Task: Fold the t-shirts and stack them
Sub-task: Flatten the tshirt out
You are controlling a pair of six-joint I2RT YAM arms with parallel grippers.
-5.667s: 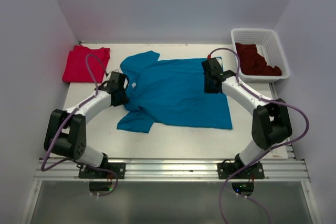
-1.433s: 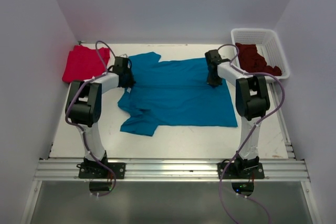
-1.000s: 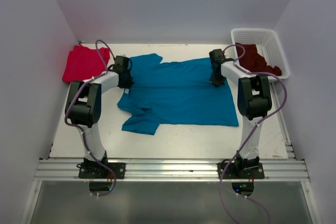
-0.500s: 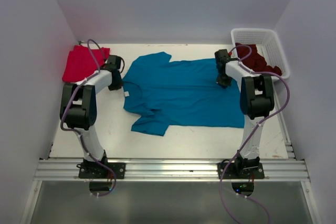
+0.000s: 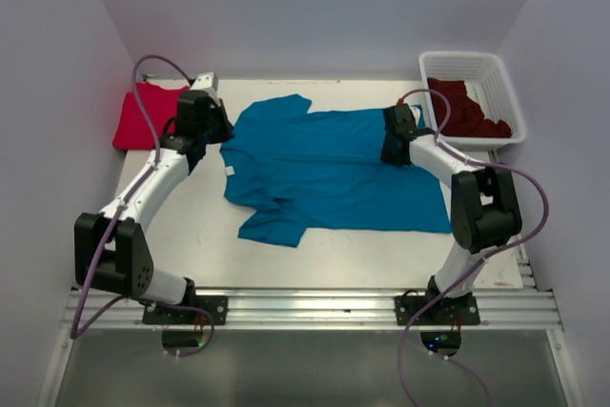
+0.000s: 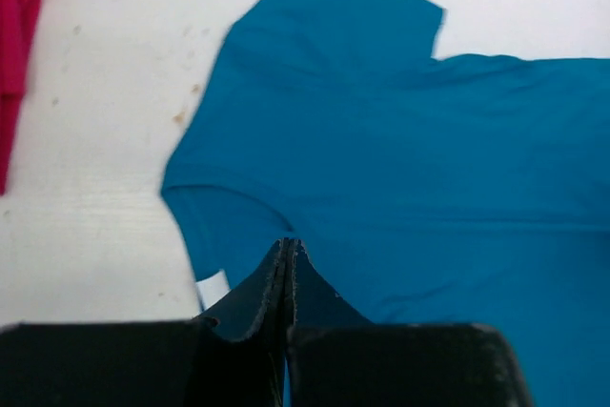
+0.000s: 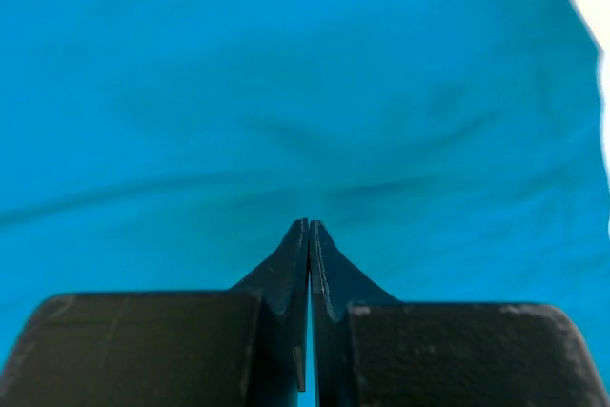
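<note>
Starting from the near edge of the white table [image 5: 172, 235], we come first to the teal t-shirt [image 5: 334, 173]. It lies spread flat and sideways across the middle of the surface, with the collar to the left and the hem to the right. One sleeve points toward us and the other toward the far side. A small white label [image 5: 229, 171] shows at the collar. We see soft creases in the cloth, but no fold has been made in it yet.

Our left gripper [image 6: 288, 250] hangs above the collar end of the teal t-shirt, at its left edge. In the left wrist view its two black fingers [image 6: 257, 297] are pressed together tip to tip with nothing caught between them, and the shirt lies below.

Our right gripper [image 7: 309, 228] is over the far right part of the same shirt, near the hem corner. Its fingers [image 7: 286, 269] are likewise closed against each other. Teal cloth fills nearly all of the right wrist view, and we cannot tell whether the tips touch the fabric.

Farther back, in the far left corner, the red t-shirt [image 5: 138, 121] lies folded on the table, near the teal one's collar end but apart from it. In the far right corner stands the white lattice basket [image 5: 505, 92], with the maroon t-shirts [image 5: 462, 111] heaped inside it.
</note>
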